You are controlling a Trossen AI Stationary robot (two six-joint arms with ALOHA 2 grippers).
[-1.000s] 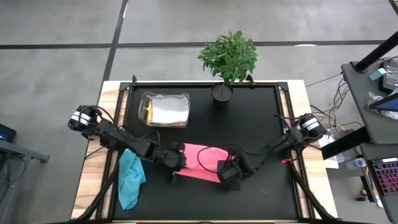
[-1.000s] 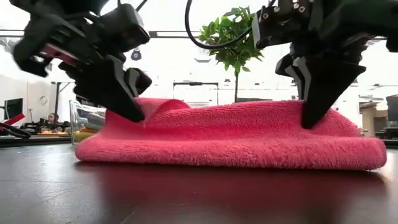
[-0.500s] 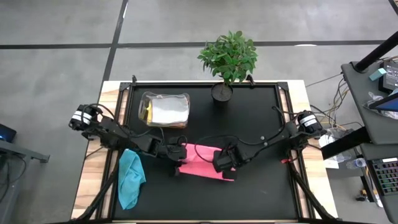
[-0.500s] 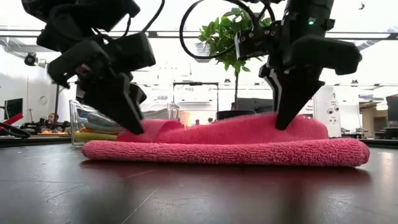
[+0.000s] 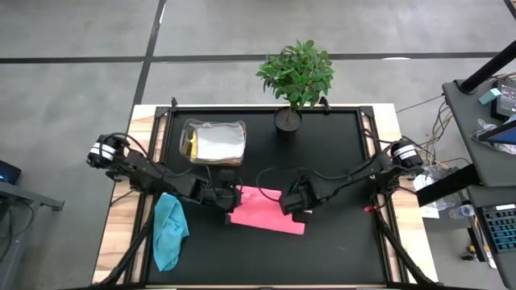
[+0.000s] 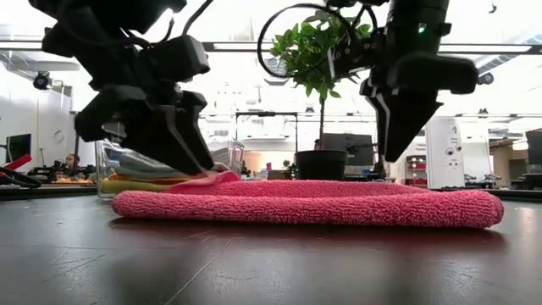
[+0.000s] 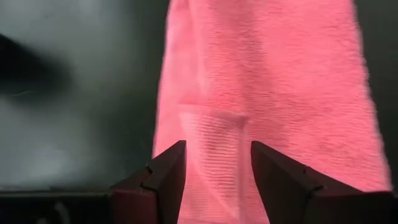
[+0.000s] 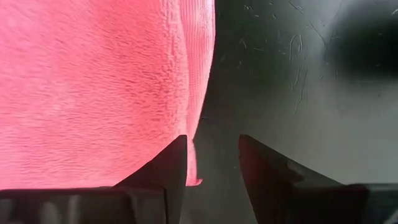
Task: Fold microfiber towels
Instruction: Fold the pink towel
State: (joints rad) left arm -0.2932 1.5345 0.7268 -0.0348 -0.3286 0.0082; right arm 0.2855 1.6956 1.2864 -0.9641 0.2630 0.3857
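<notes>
Here the folded pink microfiber towel [image 5: 267,209] lies flat on the black worktop [image 5: 339,161], in front of the clear plastic box [image 5: 214,142]. The left claw [image 5: 228,197] and the right claw [image 5: 292,205] stand open at the towel's two far corners, gripping nothing. A crumpled teal microfiber towel [image 5: 169,229] lies well apart, left of the pink one.

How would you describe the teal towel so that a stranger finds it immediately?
Start from the black table mat with the potted plant at its far edge. Go to the left arm's side, near corner: the teal towel lies crumpled there, just inside the mat's left edge. Unlike the pink towel at the centre, it is unfolded.
</notes>
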